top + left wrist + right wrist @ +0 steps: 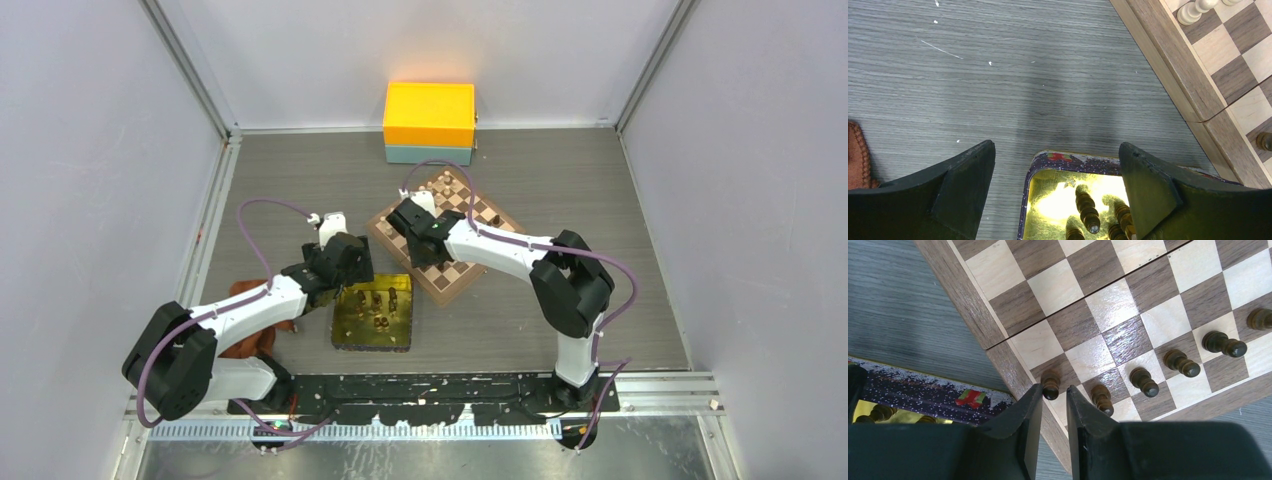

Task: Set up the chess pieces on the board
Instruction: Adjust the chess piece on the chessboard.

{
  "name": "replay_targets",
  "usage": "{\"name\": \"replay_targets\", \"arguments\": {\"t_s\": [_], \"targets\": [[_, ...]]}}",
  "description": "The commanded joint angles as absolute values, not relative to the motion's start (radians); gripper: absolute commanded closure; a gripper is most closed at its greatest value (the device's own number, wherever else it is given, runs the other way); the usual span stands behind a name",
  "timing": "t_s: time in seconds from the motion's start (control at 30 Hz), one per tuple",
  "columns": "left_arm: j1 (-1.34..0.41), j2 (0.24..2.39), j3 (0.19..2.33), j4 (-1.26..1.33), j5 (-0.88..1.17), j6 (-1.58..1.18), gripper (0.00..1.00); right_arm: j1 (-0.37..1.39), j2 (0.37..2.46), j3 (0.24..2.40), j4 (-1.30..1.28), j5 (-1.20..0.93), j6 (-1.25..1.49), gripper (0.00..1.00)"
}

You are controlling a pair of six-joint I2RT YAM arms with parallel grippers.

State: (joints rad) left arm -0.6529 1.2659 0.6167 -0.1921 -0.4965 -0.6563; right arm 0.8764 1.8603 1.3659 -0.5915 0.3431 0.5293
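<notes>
Chess pieces (1144, 381), the dark ones, are sitting in two places: six are showing in a row along the near edge of the board (1053, 287) in the right wrist view, and several more are lying in the gold tray (1068, 159) just beside that board's corner. Board is sitting angled on the grey tabletop (998, 75), with one corner pointing at the tray. Right pincer (1054, 390) is hanging low over the board's corner, its jaws standing narrow with a slim gap. The end piece (1050, 385) of the row is standing upright right at the mouth of that gap. A sliver of pale square is showing between this piece and the right-hand finger, so it is not looking clamped. Left pincer (1057, 150) is hovering over the tray's far rim with jaws spread wide and nothing between them, tray pieces showing below the gap. Pale pieces (1192, 12) are standing on the board's far part, well apart from the dark row. Orange box (429, 112) is resting on a teal box (428, 154) at the back wall, beyond the board. Brown pad (855, 155) is lying on the tabletop left of the tray, partly under the left arm.
</notes>
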Motion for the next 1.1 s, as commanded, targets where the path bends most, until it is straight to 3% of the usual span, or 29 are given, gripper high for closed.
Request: {"name": "replay_targets", "arguments": {"t_s": [0.0, 0.47, 1.07], "targets": [[-0.657, 1.253, 0.617, -0.157, -0.515, -0.673, 0.06, 0.884, 1.863, 1.399, -0.565, 0.341, 0.532, 0.71], [-0.655, 1.249, 0.614, -0.16, -0.522, -0.675, 0.06, 0.885, 1.83, 1.386, -0.565, 0.35, 0.531, 0.91], [-0.657, 1.247, 0.625, -0.165, -0.525, -0.671, 0.06, 0.905, 1.752, 1.325, -0.589, 0.402, 0.535, 0.93]]}}
